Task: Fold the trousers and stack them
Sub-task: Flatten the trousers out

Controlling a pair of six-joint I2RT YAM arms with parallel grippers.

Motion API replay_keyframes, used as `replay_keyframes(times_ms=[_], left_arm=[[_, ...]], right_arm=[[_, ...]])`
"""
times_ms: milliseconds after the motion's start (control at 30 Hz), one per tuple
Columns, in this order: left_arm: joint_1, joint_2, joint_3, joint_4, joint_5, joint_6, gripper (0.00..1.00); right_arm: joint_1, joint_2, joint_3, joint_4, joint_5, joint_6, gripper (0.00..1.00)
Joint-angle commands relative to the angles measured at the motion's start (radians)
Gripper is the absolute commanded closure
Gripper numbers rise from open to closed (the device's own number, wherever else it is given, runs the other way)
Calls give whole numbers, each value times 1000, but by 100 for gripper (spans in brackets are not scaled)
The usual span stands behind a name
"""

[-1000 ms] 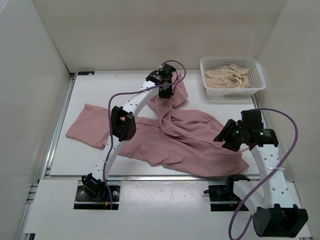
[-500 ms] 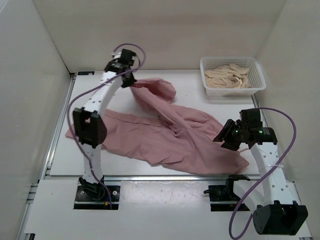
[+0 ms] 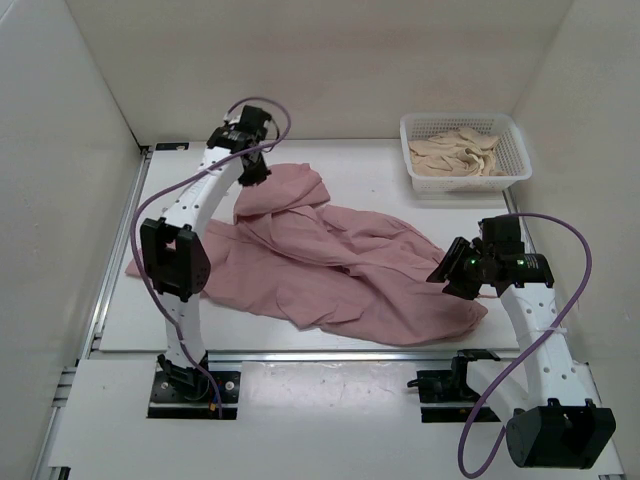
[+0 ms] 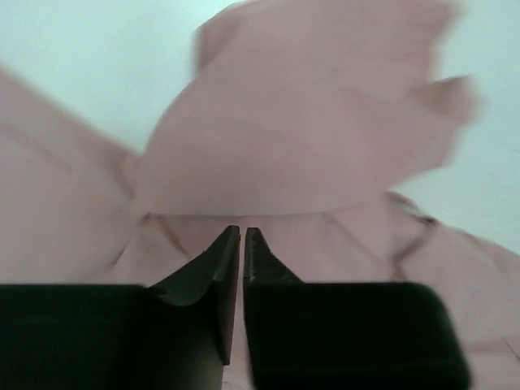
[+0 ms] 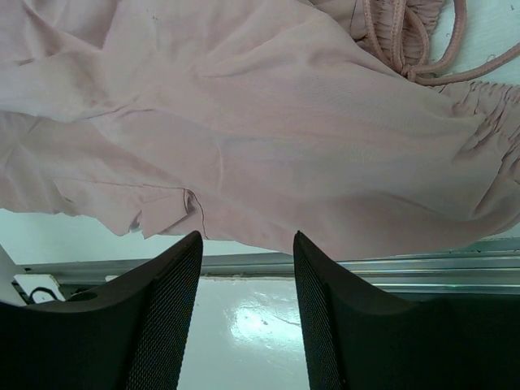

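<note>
White walls (image 3: 300, 70) close in the white table (image 3: 380, 185) on three sides, and a metal rail (image 5: 366, 268) runs along its near edge. The trousers (image 3: 340, 265) sprawl rumpled across most of the table, from a leg end at the left edge to the waistband at the near right, with one bunched end reaching toward the far left.

The left arm (image 3: 190, 205) stands tall from its base and arches far over to the back of the table, wrist bent down over that bunched end. The right arm (image 3: 535, 320) rises from the near right corner and bends inward, its wrist low over the near-right edge of the cloth. A white basket (image 3: 408, 150) with pale cloth (image 3: 460, 150) in it sits at the far right corner, apart from the trousers.

The left gripper (image 3: 253, 172) (image 4: 243, 236) has its fingers drawn to a thin slit, holding nothing, above the pink fabric. The right gripper (image 3: 450, 275) (image 5: 248, 244) hangs with its fingers apart, holding nothing, above the hem by the rail. A looped drawstring (image 5: 406, 41) lies at the gathered waistband
</note>
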Motion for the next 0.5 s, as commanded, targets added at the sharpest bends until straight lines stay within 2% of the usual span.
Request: replay_keyframes(times_ms=[0, 67, 100, 133, 167, 200, 233, 267, 467], left_arm=[[-74, -10, 197, -25, -75, 70, 83], [-117, 51, 330, -65, -93, 94, 86], [-131, 121, 378, -103, -94, 107, 81], [-160, 158, 423, -117, -83, 143, 72], [-174, 195, 499, -129, -83, 160, 34], [-186, 261, 529, -140, -83, 174, 15], [-198, 290, 547, -149, -83, 189, 6], [-219, 312, 557, -149, -83, 199, 0], [-252, 436, 538, -135, -118, 214, 0]], right_arm=[[-2, -9, -10, 19, 5, -13, 46], [-2, -9, -10, 19, 5, -13, 46], [-2, -9, -10, 19, 5, -13, 46], [-2, -9, -10, 19, 5, -13, 46], [-2, -9, -10, 19, 5, -13, 46], [-2, -9, -10, 19, 5, -13, 46], [-2, -9, -10, 19, 5, -13, 46], [-2, -9, -10, 19, 5, -13, 46], [-2, -9, -10, 19, 5, -13, 46]])
